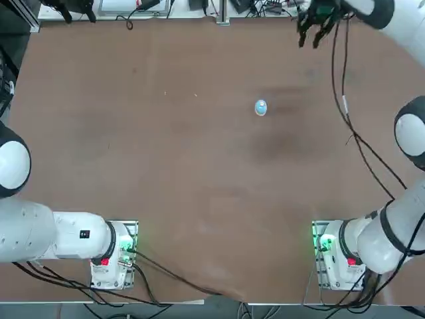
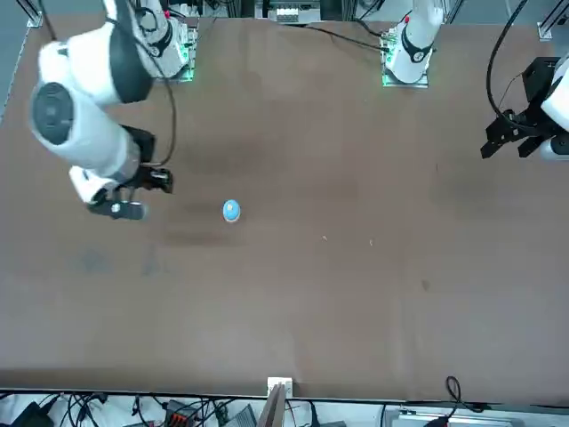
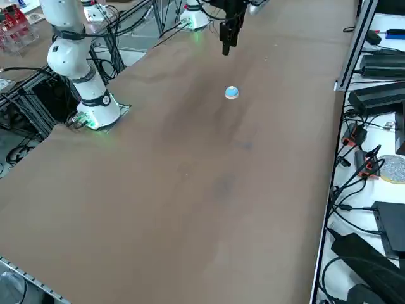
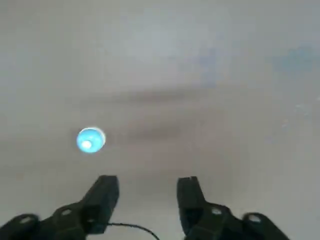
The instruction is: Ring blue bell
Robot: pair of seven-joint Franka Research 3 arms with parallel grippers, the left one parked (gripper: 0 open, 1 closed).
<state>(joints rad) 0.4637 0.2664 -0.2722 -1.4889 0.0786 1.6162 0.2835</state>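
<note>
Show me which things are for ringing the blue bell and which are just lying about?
For the job:
- small round light-blue bell with a pale button
- black two-finger right gripper, open above the brown table

Just lying about:
- thin black cables
- flat black boxes beside the table

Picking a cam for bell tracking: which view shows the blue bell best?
Right wrist: blue bell largest, pale button and whitish rim distinct, unobstructed. Top, front and right side show it whole but small, as a blue dome on the table.
</note>
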